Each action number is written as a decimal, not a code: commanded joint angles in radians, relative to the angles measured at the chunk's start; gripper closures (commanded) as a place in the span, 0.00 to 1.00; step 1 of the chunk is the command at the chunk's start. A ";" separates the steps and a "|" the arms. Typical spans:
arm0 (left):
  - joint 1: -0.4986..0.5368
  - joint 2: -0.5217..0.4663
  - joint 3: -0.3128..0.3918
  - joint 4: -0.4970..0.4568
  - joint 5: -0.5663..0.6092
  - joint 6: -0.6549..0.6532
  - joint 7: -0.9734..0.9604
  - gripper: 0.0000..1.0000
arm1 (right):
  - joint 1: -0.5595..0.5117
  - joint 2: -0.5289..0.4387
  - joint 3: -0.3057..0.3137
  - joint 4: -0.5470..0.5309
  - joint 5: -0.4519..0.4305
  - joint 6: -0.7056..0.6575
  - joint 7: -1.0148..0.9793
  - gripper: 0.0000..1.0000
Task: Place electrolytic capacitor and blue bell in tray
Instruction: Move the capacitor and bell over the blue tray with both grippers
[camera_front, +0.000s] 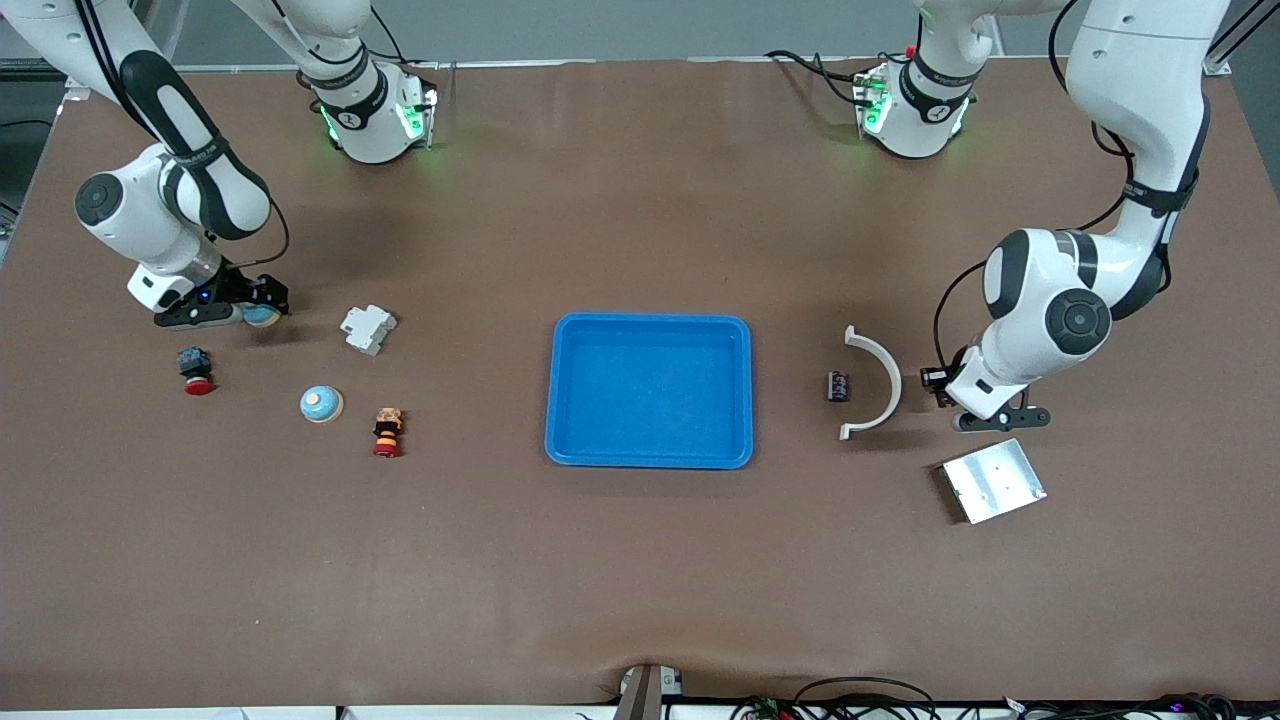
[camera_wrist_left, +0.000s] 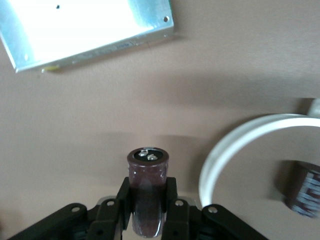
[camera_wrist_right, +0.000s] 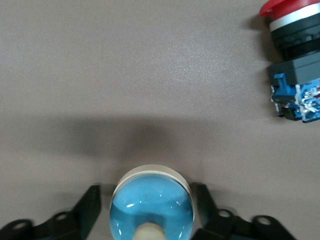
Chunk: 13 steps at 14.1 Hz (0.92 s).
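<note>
Left end effector (camera_wrist_left: 146, 210) grips a capacitor (camera_wrist_left: 148, 192) above the desk (camera_front: 640, 580), toward the left arm's end from the tray (camera_front: 650, 455); right end effector (camera_wrist_right: 150, 212) is closing around the blue bell (camera_wrist_right: 151, 207) toward the right arm's end. Lift both clear of the rim, then release low over the tray floor.

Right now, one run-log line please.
left gripper: shut on electrolytic capacitor | right gripper: around blue bell | tray: empty
</note>
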 joint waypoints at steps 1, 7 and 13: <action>0.009 -0.047 -0.045 0.059 -0.035 -0.140 -0.106 0.93 | -0.013 -0.004 0.011 -0.016 0.017 0.009 -0.025 0.60; 0.001 -0.056 -0.148 0.163 -0.075 -0.254 -0.343 0.93 | 0.026 -0.010 0.013 -0.015 0.017 -0.003 -0.022 1.00; -0.040 -0.004 -0.274 0.240 -0.104 -0.239 -0.665 0.88 | 0.107 -0.151 0.019 0.019 0.017 -0.249 0.071 1.00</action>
